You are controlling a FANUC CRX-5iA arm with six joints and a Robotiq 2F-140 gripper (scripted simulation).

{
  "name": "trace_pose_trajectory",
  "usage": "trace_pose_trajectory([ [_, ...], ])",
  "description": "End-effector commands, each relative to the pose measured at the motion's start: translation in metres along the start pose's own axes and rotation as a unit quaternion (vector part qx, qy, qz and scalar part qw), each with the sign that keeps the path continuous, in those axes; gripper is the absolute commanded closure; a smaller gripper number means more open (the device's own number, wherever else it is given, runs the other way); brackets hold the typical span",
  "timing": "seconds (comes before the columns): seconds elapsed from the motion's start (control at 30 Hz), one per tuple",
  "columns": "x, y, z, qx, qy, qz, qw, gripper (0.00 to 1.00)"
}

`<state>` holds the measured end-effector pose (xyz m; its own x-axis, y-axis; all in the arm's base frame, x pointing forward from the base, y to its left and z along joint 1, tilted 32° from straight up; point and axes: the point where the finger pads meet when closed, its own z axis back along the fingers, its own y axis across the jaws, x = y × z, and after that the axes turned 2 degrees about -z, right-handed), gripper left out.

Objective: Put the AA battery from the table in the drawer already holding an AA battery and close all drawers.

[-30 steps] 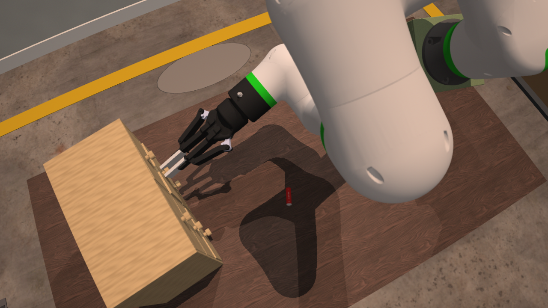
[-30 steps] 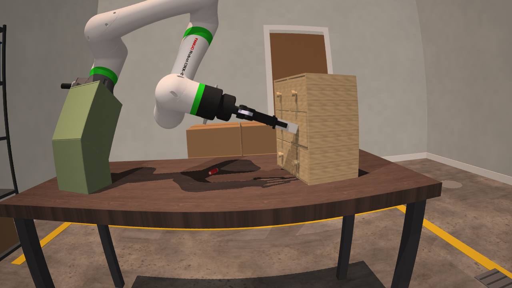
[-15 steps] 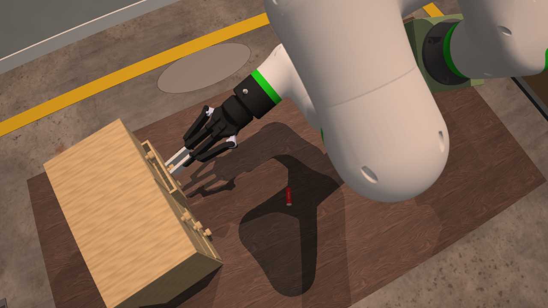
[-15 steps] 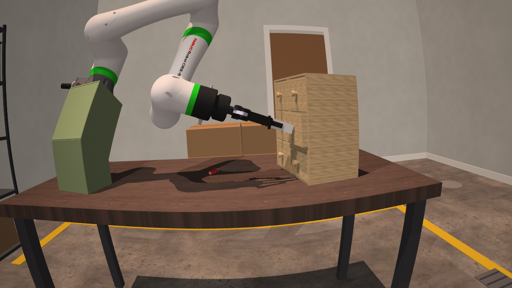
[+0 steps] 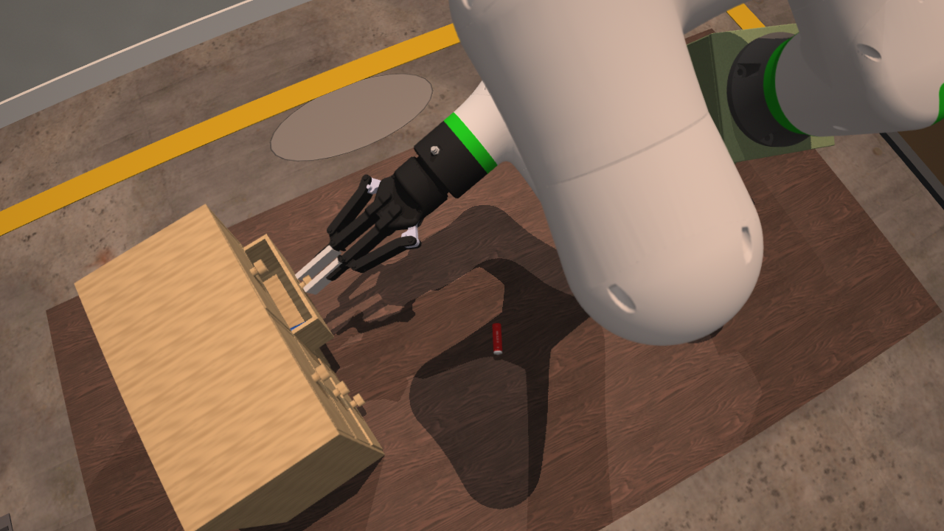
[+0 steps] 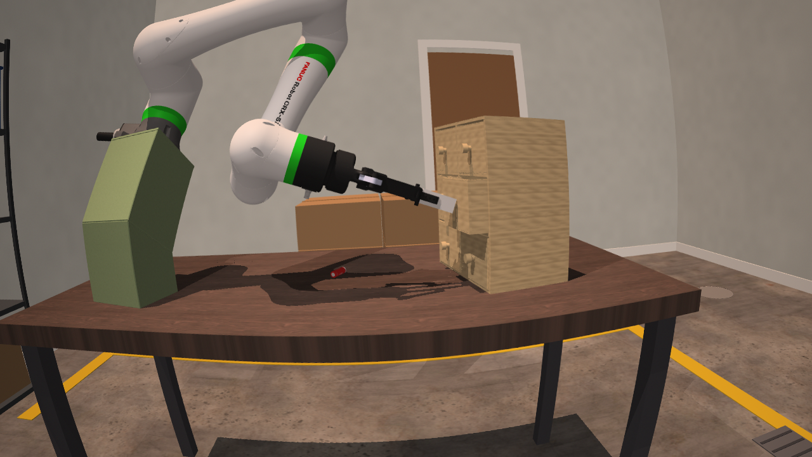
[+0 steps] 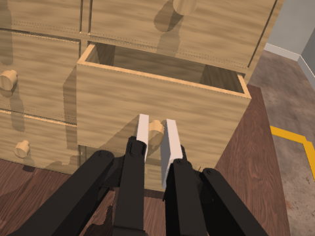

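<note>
Pinching the knob (image 5: 306,281) (image 7: 156,127) of the pulled-out middle-row drawer (image 5: 315,333) (image 6: 476,204) (image 7: 131,95) in the gripper (image 5: 304,284) (image 6: 448,204) (image 7: 154,130), with the red AA battery (image 5: 497,338) (image 6: 338,271) on the table (image 5: 660,429) (image 6: 227,324) (image 7: 262,164), well apart from the chest (image 5: 217,356) (image 6: 528,204) (image 7: 203,29).

The 1 white, rounded 6-joint arm (image 5: 647,198) (image 6: 243,28) with green rings arches over and bends down to its wrist. From there the black 2-finger gripper (image 5: 308,277) (image 6: 445,202) (image 7: 154,130) reaches out, tilted slightly downward. Its pale flat fingertips (image 5: 321,271) (image 6: 446,202) stand nearly parallel, a narrow gap between them
</note>
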<state>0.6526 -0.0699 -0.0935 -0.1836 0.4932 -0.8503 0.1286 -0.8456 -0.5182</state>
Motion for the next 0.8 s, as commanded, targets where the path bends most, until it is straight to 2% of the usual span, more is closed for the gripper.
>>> trace_pose_trajectory([
  [0.0,0.001,0.000,0.004,0.000,0.000,0.000,1.000,0.92],
  [0.77,0.009,0.000,0.025,0.000,0.000,0.000,1.000,0.92],
])
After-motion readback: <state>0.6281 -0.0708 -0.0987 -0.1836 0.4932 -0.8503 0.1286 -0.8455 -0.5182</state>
